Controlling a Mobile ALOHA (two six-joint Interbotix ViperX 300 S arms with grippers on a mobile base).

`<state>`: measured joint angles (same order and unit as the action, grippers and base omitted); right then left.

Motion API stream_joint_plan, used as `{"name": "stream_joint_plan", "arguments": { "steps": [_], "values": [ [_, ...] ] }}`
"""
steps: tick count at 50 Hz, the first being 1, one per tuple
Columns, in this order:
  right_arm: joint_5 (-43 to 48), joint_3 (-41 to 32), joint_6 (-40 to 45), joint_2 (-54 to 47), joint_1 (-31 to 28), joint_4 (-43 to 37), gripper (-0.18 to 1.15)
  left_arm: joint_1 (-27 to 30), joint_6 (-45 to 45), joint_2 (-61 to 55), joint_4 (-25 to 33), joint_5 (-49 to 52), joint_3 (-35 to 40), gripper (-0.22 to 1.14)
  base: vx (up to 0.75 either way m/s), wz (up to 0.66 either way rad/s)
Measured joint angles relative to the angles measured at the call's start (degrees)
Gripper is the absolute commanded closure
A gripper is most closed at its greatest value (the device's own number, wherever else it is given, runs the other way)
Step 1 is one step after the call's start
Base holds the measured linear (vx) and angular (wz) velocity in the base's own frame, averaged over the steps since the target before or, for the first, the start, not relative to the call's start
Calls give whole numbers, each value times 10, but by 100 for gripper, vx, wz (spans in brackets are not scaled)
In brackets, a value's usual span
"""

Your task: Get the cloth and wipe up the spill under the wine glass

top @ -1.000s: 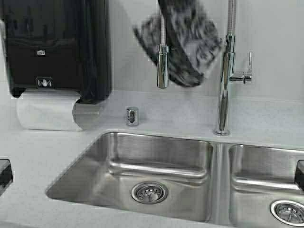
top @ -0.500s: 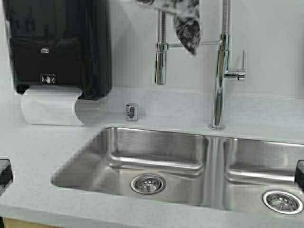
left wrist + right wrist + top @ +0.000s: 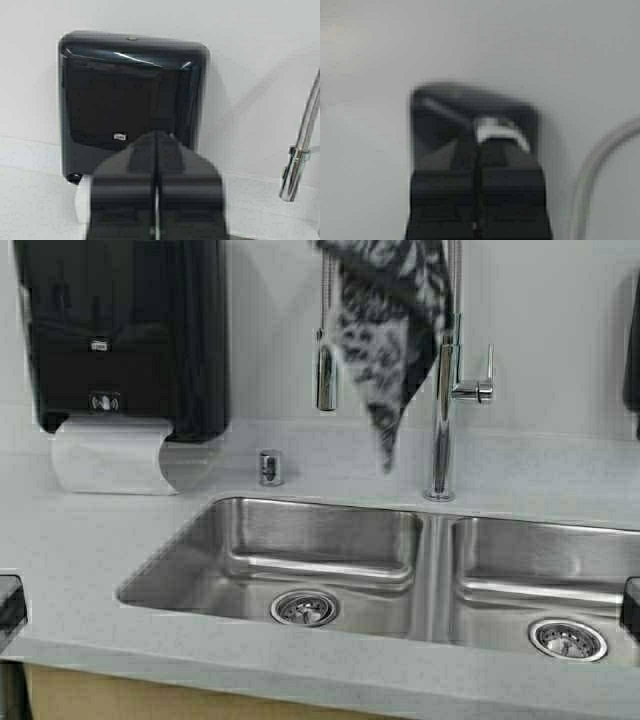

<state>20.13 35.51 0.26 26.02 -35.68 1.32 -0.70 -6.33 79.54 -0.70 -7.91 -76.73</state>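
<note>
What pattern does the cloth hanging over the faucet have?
The cloth is mottled black and white, seen best in the high view.

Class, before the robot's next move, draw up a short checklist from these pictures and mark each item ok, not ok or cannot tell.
1. Cloth in view, hanging over the faucet: ok.
2. Left gripper holding nothing, fingers shut: ok.
3. Right gripper holding nothing, fingers shut: ok.
4. Either gripper on the cloth: not ok.
5. Wine glass and spill in view: not ok, neither shows.
6. Sink edge free of both arms: cannot tell.
</note>
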Motion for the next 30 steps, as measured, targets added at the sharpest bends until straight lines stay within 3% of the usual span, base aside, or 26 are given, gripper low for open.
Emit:
{"name": "stream_joint_plan", "arguments": {
  "steps": [14,30],
  "values": [
    [1,63,1,2,1,0,91,1,0,0,5,0,0,89,-9,15],
    [20,107,-23,-10,2,1,91,2,-10,1,11,0,0,89,-8,37]
  ]
}}
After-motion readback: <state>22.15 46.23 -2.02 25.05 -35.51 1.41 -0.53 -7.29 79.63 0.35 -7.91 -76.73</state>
